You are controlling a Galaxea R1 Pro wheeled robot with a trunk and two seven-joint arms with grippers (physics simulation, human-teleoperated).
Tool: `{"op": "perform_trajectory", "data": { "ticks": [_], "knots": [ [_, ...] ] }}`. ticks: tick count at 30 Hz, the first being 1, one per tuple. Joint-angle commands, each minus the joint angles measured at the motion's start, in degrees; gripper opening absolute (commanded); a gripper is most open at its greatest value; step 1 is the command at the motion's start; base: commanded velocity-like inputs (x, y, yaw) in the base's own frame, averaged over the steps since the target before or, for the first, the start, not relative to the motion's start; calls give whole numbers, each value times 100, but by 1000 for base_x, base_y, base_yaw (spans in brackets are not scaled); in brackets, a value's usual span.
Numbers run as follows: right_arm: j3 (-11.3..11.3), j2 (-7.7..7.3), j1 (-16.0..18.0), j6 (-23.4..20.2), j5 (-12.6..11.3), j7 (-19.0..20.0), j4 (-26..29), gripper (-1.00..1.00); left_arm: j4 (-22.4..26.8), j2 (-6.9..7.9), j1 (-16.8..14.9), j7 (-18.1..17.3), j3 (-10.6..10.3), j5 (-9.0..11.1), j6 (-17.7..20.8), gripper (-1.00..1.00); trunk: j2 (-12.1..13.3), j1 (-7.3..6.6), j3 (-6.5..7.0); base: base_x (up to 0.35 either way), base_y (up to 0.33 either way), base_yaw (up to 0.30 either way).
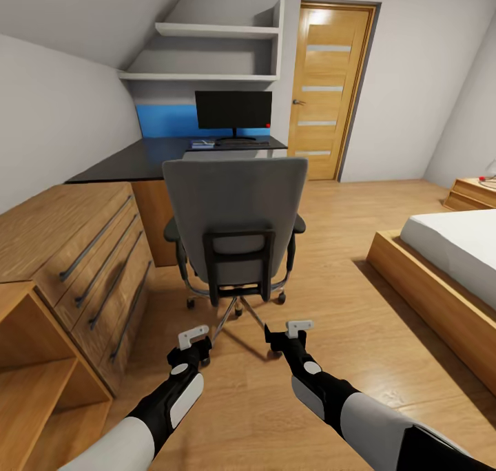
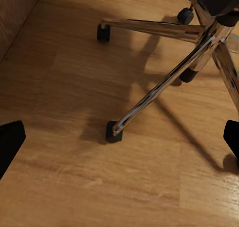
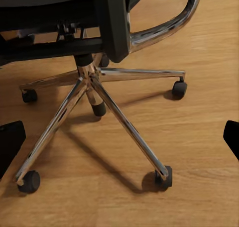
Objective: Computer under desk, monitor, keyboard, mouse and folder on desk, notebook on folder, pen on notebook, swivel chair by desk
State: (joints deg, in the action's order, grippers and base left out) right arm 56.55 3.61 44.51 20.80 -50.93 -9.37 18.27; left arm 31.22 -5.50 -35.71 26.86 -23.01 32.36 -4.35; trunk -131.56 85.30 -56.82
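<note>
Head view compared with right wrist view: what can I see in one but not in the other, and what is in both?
Only the head view: the wide flat black monitor on the long glossy black desk, the wooden dresser with bar handles, the wooden door, the white bed, and the left gripper and right gripper, both open and empty.

Only the right wrist view: a close look under the seat, with castors resting on the floor.

Both: the grey-upholstered swivel chair with its chrome star base and the wooden floor.
</note>
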Motion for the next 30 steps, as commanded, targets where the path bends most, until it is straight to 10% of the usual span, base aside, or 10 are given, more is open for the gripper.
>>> {"op": "perform_trajectory", "data": {
  "ticks": [1,30],
  "knots": [
    [49,-1,6,20,-31,-38,2,100,-2,5,-6,38,-46,60,-39,100,-44,21,-23,0,0,0],
    [51,-9,5,47,-31,-38,2,100,-10,21,-6,26,-46,55,-48,100,-44,21,-23,77,0,0]
  ]
}}
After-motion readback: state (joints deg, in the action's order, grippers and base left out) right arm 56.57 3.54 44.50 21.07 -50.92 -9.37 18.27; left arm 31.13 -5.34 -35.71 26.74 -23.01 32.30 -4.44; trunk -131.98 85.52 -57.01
